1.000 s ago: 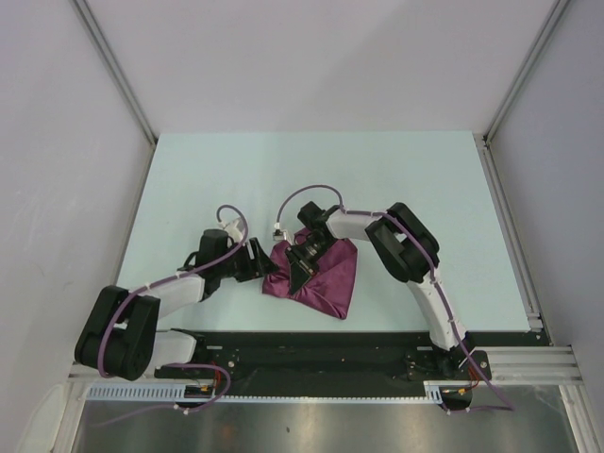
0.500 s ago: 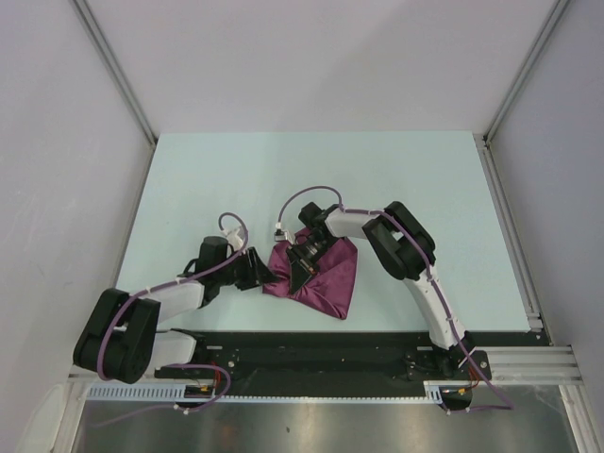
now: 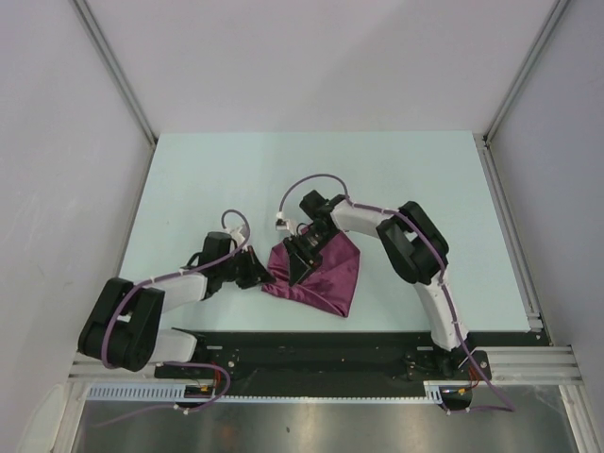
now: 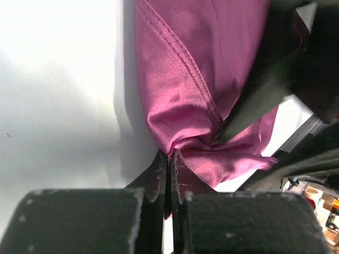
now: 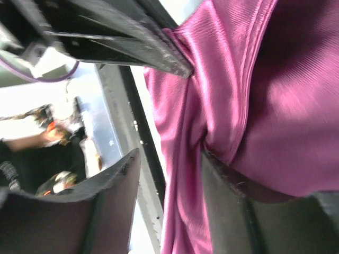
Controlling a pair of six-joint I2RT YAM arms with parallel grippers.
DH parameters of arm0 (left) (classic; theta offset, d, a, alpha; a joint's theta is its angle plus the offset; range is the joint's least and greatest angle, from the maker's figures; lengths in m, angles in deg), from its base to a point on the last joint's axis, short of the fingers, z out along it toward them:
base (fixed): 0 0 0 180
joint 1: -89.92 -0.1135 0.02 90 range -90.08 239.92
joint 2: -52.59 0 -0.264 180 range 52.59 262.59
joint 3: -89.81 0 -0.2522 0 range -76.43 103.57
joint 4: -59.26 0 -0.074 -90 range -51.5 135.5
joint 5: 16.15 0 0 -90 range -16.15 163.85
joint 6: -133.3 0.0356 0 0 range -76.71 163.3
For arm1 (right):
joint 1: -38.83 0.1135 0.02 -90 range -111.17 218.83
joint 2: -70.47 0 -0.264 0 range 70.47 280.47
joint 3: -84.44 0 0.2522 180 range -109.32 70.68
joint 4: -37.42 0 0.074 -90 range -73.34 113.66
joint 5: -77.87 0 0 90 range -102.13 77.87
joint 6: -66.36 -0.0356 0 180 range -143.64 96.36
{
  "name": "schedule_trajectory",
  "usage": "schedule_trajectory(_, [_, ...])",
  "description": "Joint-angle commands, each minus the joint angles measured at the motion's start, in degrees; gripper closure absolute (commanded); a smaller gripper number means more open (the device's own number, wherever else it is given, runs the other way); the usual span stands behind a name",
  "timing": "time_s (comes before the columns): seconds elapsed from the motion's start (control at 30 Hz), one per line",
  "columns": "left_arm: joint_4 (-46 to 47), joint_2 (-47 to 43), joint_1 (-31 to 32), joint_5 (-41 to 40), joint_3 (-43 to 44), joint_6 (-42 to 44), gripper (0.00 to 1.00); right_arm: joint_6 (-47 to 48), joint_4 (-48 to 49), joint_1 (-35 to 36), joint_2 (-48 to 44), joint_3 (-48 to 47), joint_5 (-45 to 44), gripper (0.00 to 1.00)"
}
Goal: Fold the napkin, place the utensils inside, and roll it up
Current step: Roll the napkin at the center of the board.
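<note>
The plum napkin [image 3: 326, 278] lies crumpled and folded on the pale table, near the front middle. My left gripper [image 3: 267, 275] is at its left edge, and in the left wrist view this gripper [image 4: 169, 154] is shut on a bunched fold of the napkin [image 4: 180, 79]. My right gripper [image 3: 298, 265] hovers over the cloth's left part. In the right wrist view it [image 5: 169, 172] stands open, with a ridge of napkin [image 5: 254, 106] lying against its right finger [image 5: 228, 185]. The utensils are hidden or out of view.
The pale green table [image 3: 236, 179] stretches behind and to both sides of the cloth. A black base rail [image 3: 321, 351] runs along the near edge. White walls with metal posts [image 3: 113, 71] close in the sides and back.
My left gripper stayed at the napkin's left edge and shut on it. My right gripper opened, letting go of the cloth, and its arm swung slightly back.
</note>
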Motion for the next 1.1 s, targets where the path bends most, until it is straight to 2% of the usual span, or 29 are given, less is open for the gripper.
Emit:
schedule_trajectory(0.0, [-3.8, 2.6, 0.1, -0.7, 3.9, 1.1, 1.0, -4.3, 4.1, -0.8, -11.6, 2.0, -11.8, 0.39])
schedule_trajectory(0.07, [-4.5, 3.5, 0.1, -0.6, 5.3, 1.4, 1.0, -5.2, 9.7, 0.9, -18.0, 7.2, -18.3, 0.34])
schedule_trajectory(0.1, [-5.3, 4.2, 0.1, -0.8, 5.6, 1.7, 1.0, -5.3, 11.6, 1.7, -20.4, 9.3, -24.3, 0.33])
schedule_trajectory(0.27, [-6.6, 7.0, -0.5, -0.3, 7.8, 2.6, 1.0, -4.9, 27.7, 12.9, -32.6, 25.5, -42.9, 0.31])
schedule_trajectory(0.3, [-6.6, 7.8, -0.5, -0.1, 8.1, 2.8, 1.0, -4.3, 31.3, 15.2, -33.6, 27.1, -49.4, 0.31])
schedule_trajectory(0.33, [-6.6, 8.3, -0.6, 0.6, 8.4, 2.8, 1.0, -2.7, 32.9, 18.7, -34.4, 28.4, -52.4, 0.31])
schedule_trajectory(0.47, [-6.9, 9.8, -0.9, 1.1, 9.0, 3.4, 1.0, 1.7, 38.8, 25.3, -34.1, 32.5, -67.2, 0.31])
schedule_trajectory(0.7, [-6.8, 10.8, -1.3, 2.0, 9.4, 3.7, 1.0, 9.3, 46.2, 30.5, -30.2, 33.5, -75.8, 0.31])
schedule_trajectory(1.07, [-7.1, 11.0, -1.4, 2.3, 9.7, 4.1, 1.0, 10.3, 43.8, 28.3, -24.9, 31.3, -73.9, 0.32])
